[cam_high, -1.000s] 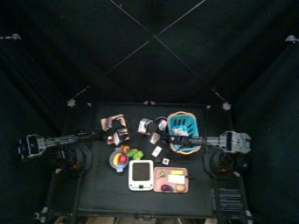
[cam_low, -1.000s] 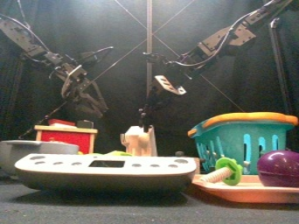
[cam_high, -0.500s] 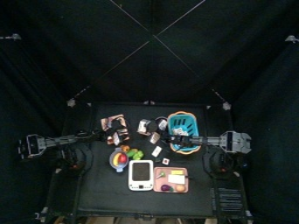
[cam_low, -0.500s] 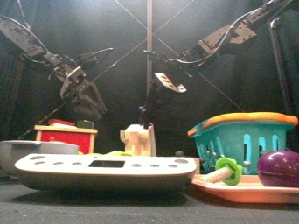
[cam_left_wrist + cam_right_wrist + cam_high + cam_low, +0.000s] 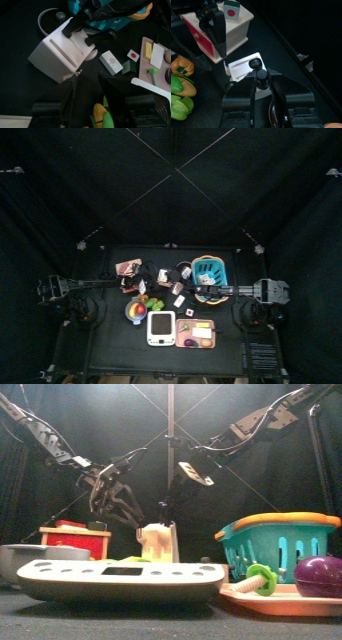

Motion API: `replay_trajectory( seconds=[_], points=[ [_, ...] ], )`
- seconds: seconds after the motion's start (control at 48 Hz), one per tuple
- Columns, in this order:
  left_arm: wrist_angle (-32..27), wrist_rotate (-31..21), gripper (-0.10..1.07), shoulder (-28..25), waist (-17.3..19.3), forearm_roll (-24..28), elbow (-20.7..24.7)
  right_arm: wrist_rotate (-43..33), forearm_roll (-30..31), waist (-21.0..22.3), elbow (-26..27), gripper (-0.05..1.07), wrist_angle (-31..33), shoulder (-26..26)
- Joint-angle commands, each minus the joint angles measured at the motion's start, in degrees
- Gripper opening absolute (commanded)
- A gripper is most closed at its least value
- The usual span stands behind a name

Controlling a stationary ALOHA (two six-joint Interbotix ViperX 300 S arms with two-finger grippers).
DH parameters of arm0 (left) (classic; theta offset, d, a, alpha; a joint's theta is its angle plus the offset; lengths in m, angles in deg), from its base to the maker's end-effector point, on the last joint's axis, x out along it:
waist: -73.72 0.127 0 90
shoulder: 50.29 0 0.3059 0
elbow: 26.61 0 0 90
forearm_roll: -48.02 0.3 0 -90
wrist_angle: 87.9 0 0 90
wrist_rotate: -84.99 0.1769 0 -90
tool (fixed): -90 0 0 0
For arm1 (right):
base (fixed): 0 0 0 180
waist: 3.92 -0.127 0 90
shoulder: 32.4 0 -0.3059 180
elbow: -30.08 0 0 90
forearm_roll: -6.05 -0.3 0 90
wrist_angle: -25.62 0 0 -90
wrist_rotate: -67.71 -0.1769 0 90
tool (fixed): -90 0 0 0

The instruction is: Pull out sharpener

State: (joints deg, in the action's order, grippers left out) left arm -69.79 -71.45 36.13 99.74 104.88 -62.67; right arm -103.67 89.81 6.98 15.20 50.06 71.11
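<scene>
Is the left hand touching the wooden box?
Cannot tell. The right wrist view shows the left hand overlapping the wooden box, but neither contact nor a gap is plain in any view.

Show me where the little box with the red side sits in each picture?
Top view: box left of the middle.
Front view: box low on the left.
Left wrist view: box not plainly seen.
Right wrist view: box upper left.
Landmark: teal basket, right of it in top and front views.
</scene>
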Motion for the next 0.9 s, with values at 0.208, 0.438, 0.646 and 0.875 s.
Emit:
replay_trajectory(
  seconds=[0.208,0.438,0.646,0.875],
  points=[
    [8.17,14.06,0.44,-7.21,3.43,-18.98,2.29,-0.18,-0.88,-0.09,0.35,0.56,-0.18,0.0],
    [7.56,23.47,0.44,-8.35,3.34,-31.29,1.49,-0.18,-0.79,-0.7,0.44,0.56,-0.18,0.0],
    [5.01,23.55,0.44,-8.17,3.25,-31.9,1.76,-0.09,-0.53,-0.97,1.85,0.56,-0.18,0.0],
    [4.83,23.55,0.44,-8.17,3.25,-31.99,1.67,-0.09,-0.09,-1.76,3.43,0.56,-0.18,0.09]
  ],
)
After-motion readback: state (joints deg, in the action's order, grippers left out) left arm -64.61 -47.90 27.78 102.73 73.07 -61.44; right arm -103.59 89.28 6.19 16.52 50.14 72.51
